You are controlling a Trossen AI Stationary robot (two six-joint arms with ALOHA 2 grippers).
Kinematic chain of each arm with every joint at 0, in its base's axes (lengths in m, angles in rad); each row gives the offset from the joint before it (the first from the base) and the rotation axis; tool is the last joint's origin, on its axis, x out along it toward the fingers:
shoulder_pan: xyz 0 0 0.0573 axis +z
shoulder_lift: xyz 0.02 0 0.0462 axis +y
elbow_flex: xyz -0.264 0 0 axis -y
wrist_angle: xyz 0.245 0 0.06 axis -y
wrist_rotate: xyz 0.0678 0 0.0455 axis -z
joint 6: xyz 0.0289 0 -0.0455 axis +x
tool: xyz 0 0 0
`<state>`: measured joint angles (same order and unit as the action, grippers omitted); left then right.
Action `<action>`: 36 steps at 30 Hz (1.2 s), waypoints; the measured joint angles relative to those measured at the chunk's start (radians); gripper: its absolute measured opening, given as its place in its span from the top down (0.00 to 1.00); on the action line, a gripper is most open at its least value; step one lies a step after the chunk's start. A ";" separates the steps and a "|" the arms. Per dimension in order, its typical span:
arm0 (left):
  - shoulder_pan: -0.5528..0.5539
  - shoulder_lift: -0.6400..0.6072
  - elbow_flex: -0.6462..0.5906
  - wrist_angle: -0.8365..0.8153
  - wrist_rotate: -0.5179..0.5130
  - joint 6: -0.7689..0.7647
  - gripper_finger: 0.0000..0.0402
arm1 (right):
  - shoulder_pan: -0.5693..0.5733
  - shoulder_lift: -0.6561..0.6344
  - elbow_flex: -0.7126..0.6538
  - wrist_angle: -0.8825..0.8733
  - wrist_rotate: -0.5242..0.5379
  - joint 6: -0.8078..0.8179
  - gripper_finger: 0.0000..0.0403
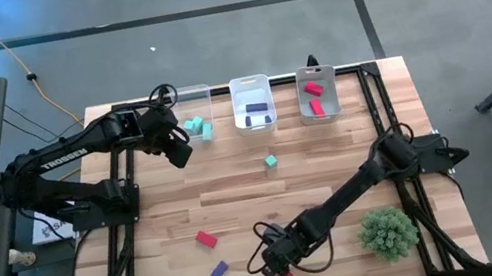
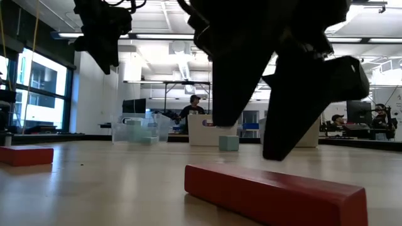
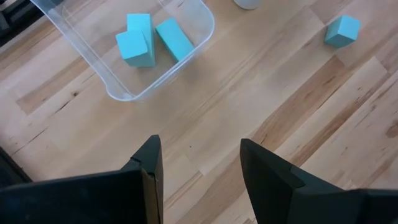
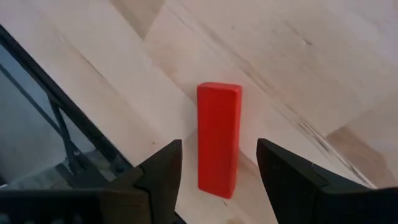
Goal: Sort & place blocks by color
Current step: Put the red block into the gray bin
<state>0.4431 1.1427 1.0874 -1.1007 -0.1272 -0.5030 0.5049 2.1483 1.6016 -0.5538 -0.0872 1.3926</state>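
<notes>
A red bar block [image 4: 219, 137] lies flat on the wooden table near its near edge; it also shows in the high view [image 1: 287, 275] and the low view [image 2: 276, 194]. My right gripper [image 4: 219, 148] is open just above the bar, one finger on either side of it, touching nothing. My left gripper [image 3: 199, 168] is open and empty above the table, beside the left clear bin [image 1: 203, 93], which holds teal blocks [image 3: 149, 40]. Loose on the table lie a teal block [image 1: 270, 161], a second red block [image 1: 206, 237] and a purple block [image 1: 216, 273].
The middle bin [image 1: 250, 84] holds purple blocks and the right bin [image 1: 314, 73] holds red blocks, all in a row at the far edge. A spiky green plant ball [image 1: 388, 233] sits at the near right, close to my right arm. People sit in the room beyond.
</notes>
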 joint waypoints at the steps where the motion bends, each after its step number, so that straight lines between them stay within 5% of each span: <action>1: 0.000 0.000 0.000 0.000 0.000 0.000 0.67 | 0.000 0.006 0.000 0.006 -0.001 0.005 0.51; 36: 0.000 0.000 0.000 -0.001 0.001 -0.002 0.67 | 0.013 0.066 0.006 -0.048 0.041 0.052 0.51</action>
<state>0.4431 1.1427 1.0874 -1.1015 -0.1265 -0.5053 0.5174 2.2143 1.6073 -0.6021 -0.0462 1.4446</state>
